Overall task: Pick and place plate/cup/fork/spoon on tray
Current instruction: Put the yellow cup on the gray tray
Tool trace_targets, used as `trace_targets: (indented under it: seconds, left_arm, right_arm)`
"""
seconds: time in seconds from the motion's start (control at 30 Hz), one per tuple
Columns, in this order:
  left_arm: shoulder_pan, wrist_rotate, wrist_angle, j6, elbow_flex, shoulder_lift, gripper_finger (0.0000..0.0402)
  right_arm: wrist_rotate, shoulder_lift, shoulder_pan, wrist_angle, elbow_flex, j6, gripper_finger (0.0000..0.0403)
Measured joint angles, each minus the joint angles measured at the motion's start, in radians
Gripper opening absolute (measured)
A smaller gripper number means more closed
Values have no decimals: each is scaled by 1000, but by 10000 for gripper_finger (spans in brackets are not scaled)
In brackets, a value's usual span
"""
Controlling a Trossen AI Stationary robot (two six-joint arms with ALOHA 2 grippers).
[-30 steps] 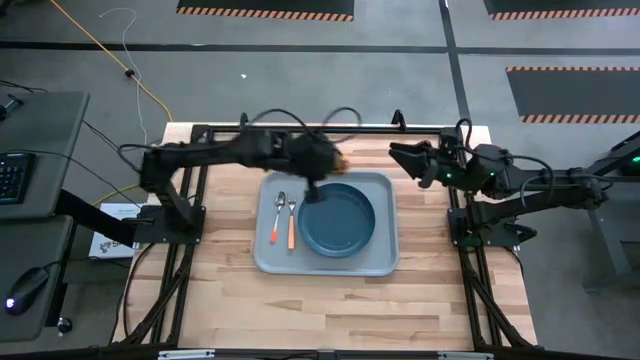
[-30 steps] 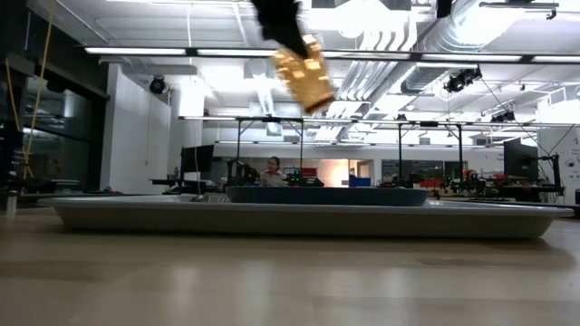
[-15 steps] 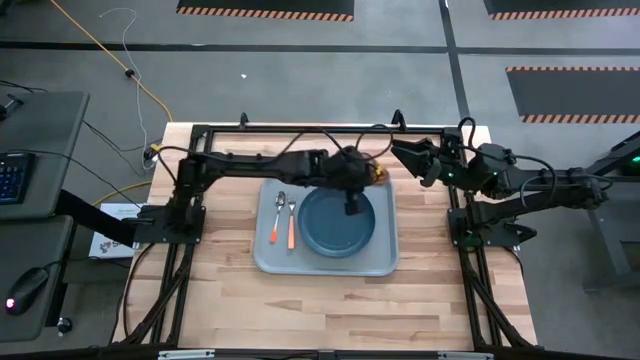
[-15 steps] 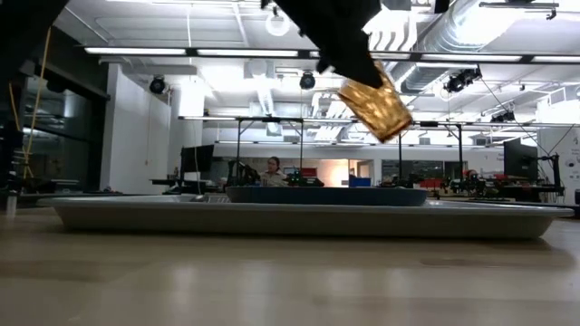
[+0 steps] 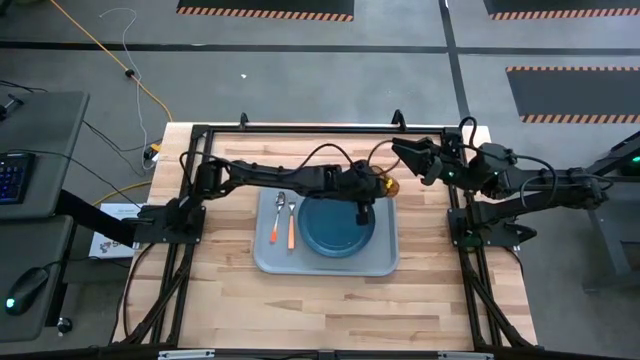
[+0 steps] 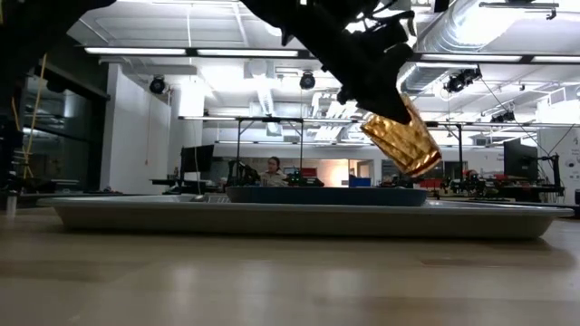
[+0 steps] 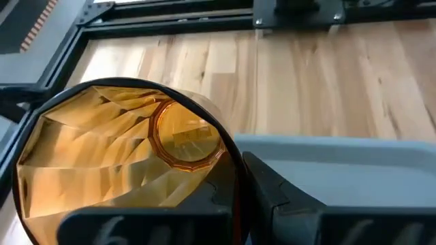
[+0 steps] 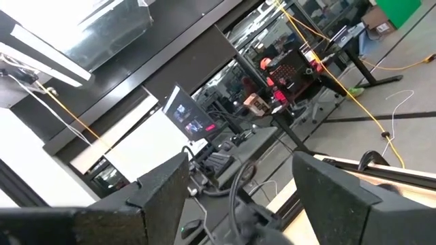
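Amber cup (image 6: 401, 136) is being clamped tilted in the left tool (image 5: 377, 185), above the tray's (image 5: 385, 262) corner; right tool (image 5: 408, 158) is waiting, fingers apart.

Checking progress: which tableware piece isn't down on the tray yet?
The cup: left claw holds it tilted in the air, while plate, spoon and fork lie on the tray.

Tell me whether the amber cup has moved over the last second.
Yes. In the high view the amber-brown translucent cup, held by the left tool, has travelled rightward from the middle of the grey-blue rectangular tray's far edge to its far-right corner, and the low view shows it lower.
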Motion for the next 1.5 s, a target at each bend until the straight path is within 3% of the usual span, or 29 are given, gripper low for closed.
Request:
trace_targets:
  seconds: [0.33, 0.53, 0.83, 1.2, 1.5]
  left_arm:
    - [39, 42, -155, 32, -12, -2, 2]
    - [49, 50, -128, 76, -9, -18, 2]
    - [53, 92, -203, 85, -12, -8, 2]
    - [55, 72, -285, 136, -12, -8, 3]
    - [49, 69, -234, 138, -12, -10, 66]
  right_arm:
    - [0, 0, 0, -5, 0, -7, 254]
    - [20, -2, -1, -18, 0, -5, 254]
    - [23, -2, -1, -47, 0, -3, 254]
    - [23, -2, -1, -59, 0, -1, 254]
    - [25, -2, -1, -60, 0, -5, 254]
